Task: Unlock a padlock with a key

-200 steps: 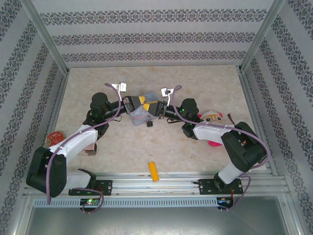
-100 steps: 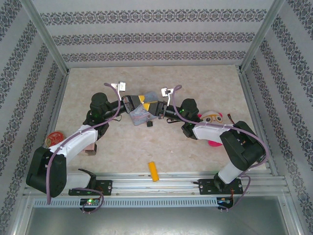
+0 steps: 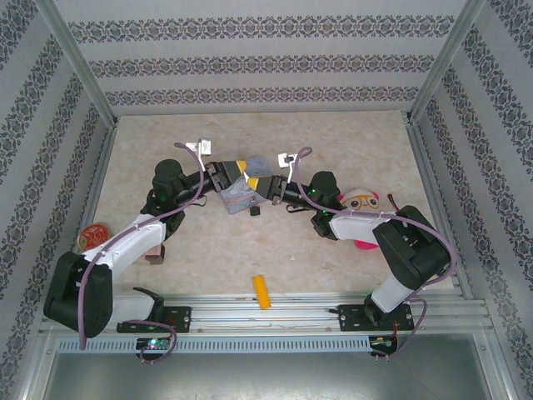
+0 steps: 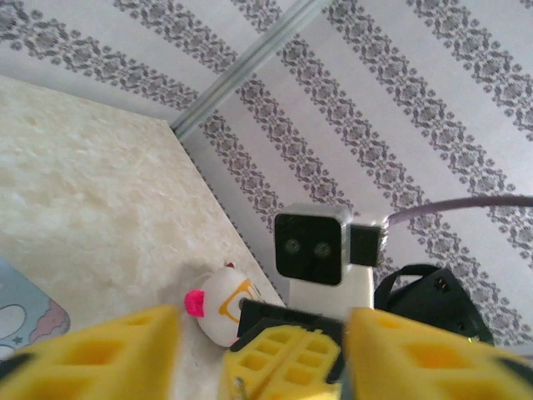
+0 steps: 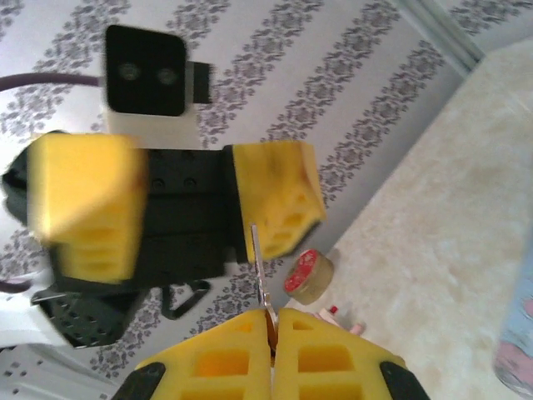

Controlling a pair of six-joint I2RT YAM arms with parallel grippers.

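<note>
- The key [image 5: 260,271] is pinched between the clenched jaws of the right gripper [image 5: 271,321], with a thin silvery length poking out towards the left gripper [image 5: 181,200]
- The left gripper's jaws are released and stand wide apart, grasping nothing; it faces the right gripper above the pale blue tin [image 3: 237,198]
- The padlock [image 3: 256,210] lies low by the near edge of the tin, on the bench [image 3: 350,142] as far as I can make out; I cannot tell whether it touches the tin
- The key looks light, stiff and slick, a flat sliver that could swivel in a pinch, so I judge the hold belongs on its head, flat faces against the jaws and blade left bare
- The padlock is probably dense for its size, hard and smooth, and apt to skate on the bench with its shackle loose to swing
- I would take the padlock by the body, across the broad faces, with the keyhole end uncovered and turned to the key
- Neither thing seems fragile, but both are tiny, so a slight slip could spoil the alignment
</note>
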